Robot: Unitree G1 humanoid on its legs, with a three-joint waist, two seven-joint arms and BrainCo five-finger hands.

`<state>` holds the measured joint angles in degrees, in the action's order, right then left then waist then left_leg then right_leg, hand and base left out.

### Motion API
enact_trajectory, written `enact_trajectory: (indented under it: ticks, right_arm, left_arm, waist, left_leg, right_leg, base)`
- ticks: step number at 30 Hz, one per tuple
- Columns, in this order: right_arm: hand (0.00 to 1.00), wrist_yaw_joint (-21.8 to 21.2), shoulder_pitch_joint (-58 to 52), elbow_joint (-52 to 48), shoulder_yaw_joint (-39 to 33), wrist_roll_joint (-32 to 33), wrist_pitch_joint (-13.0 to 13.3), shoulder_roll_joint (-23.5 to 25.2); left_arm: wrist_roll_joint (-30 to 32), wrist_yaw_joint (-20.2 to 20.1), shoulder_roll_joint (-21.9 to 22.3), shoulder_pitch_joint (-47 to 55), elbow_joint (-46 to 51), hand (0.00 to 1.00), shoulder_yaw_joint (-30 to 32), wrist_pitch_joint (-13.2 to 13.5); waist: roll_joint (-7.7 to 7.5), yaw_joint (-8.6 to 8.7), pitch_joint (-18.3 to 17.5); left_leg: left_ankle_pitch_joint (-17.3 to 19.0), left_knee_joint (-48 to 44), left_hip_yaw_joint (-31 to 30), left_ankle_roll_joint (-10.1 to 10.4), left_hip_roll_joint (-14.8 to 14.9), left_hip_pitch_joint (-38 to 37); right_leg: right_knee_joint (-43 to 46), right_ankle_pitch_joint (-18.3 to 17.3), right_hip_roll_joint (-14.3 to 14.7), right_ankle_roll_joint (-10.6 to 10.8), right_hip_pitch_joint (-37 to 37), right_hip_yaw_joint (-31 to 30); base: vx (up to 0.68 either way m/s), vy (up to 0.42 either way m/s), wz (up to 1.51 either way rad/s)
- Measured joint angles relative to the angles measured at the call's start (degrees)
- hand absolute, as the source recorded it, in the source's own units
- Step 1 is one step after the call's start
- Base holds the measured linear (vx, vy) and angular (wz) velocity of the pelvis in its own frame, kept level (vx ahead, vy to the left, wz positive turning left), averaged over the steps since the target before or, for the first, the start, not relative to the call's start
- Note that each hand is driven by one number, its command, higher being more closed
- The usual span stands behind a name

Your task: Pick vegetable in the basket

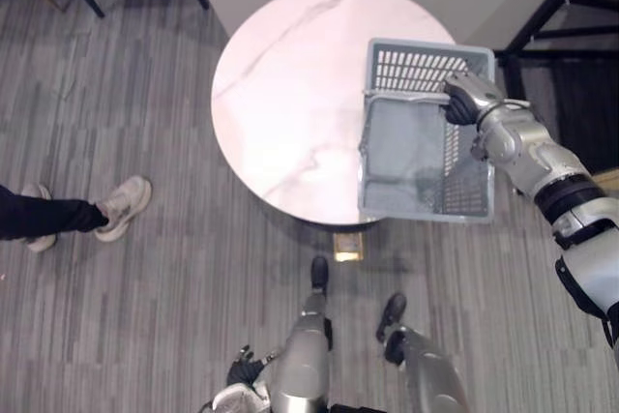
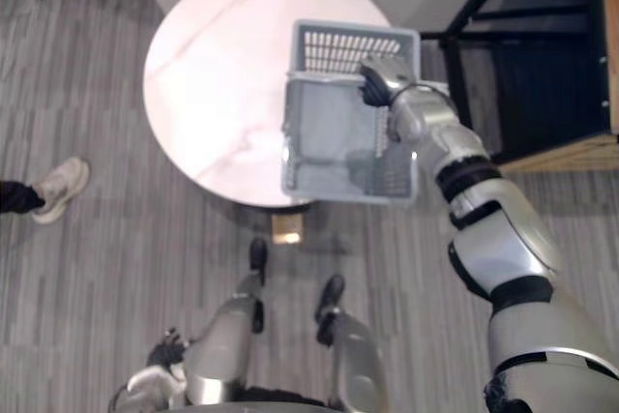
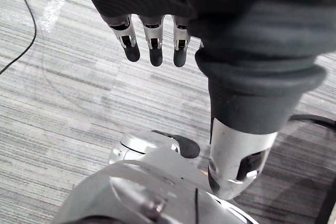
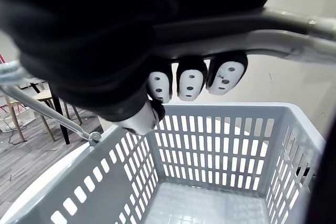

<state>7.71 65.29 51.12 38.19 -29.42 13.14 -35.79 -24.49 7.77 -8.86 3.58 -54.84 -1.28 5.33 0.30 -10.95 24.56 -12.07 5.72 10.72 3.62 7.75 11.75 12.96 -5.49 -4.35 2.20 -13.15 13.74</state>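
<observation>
A grey slatted plastic basket (image 1: 426, 162) hangs over the right edge of the round table, carried by its metal handle (image 4: 283, 22). My right hand (image 1: 464, 99) is shut on that handle, its fingers (image 4: 191, 82) curled over the bar. Inside, the basket (image 4: 210, 182) is bare down to its floor, and I see no vegetable in it or on the table. My left hand (image 1: 242, 371) hangs low beside my body, with its fingers (image 3: 152, 45) straight and holding nothing.
The round pale marble table (image 1: 290, 94) stands ahead on grey striped flooring. A person's leg and light shoes (image 1: 121, 205) are at the left. A black metal rack (image 1: 561, 7) stands close on the right, behind the basket.
</observation>
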Motion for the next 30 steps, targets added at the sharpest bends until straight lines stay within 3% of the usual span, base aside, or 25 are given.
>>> enact_trajectory:
  ticks: [5, 11, 14, 17, 21, 30]
  right_arm:
    - [1.00, -2.67, -4.94, -8.47, 0.08, 0.01, 1.76, -0.77]
    - [1.00, -4.64, -10.72, -20.48, 0.07, 0.33, 5.82, -4.11]
    - [1.00, -7.33, -14.81, -25.10, 0.06, 1.08, 7.11, -5.52]
    - [1.00, -10.84, -20.28, -30.37, 0.04, 3.39, 7.67, -6.97]
    - [1.00, -14.09, -29.09, -33.21, -0.09, 7.08, 8.72, -7.64]
    - [1.00, -17.03, -40.64, -33.31, -2.11, 7.43, 9.31, -8.24]
  left_arm:
    - [1.80, 0.61, 0.05, 0.24, -0.52, 0.00, 0.86, -1.20]
    - [5.48, 0.81, 0.09, 1.29, -1.89, 0.00, 2.25, -2.39]
    - [5.64, 0.72, 0.06, 1.55, -2.52, 0.00, 3.59, -3.40]
    - [6.33, 0.53, -0.36, 2.34, -3.75, 0.00, 4.22, -3.40]
    - [8.09, 0.43, -0.18, 3.78, -4.00, 0.00, 5.50, -3.60]
    - [9.67, -0.42, 0.19, 6.72, -4.67, 0.00, 7.95, -4.49]
  waist:
    - [-0.21, 1.61, -4.73]
    - [-0.63, 4.34, -9.35]
    - [-1.45, 4.64, -11.09]
    - [-2.37, 6.04, -13.45]
    - [-2.70, 6.38, -15.32]
    - [-2.02, 7.67, -17.25]
  left_leg:
    - [0.55, -0.06, 1.03, 0.13, 0.15, -1.90]
    - [1.40, 0.11, 1.93, 0.27, 0.52, -3.84]
    - [2.17, 0.22, 3.00, 0.33, 0.86, -5.15]
    - [2.58, 0.17, 3.38, 0.46, 0.85, -5.57]
    - [3.40, 0.16, 4.70, 0.90, 0.65, -7.17]
    - [4.00, 0.13, 6.06, 0.92, 0.56, -8.37]
  right_leg:
    - [-1.88, 0.47, 0.38, 0.23, 2.13, -0.98]
    - [-5.33, 1.88, 1.14, 0.52, 4.80, -2.36]
    - [-6.77, 2.47, 1.60, 0.68, 6.06, -3.45]
    - [-7.28, 2.55, 1.65, 0.79, 6.52, -3.78]
    - [-7.81, 2.61, 1.50, 1.04, 7.62, -5.01]
    - [-8.53, 2.89, 1.48, 1.31, 8.46, -6.19]
  base:
    - [0.07, -0.012, -0.12]
    - [0.05, -0.008, -0.15]
    - [0.03, 0.002, -0.19]
    - [0.04, 0.009, -0.08]
    - [0.05, 0.016, -0.15]
    - [0.04, 0.008, -0.07]
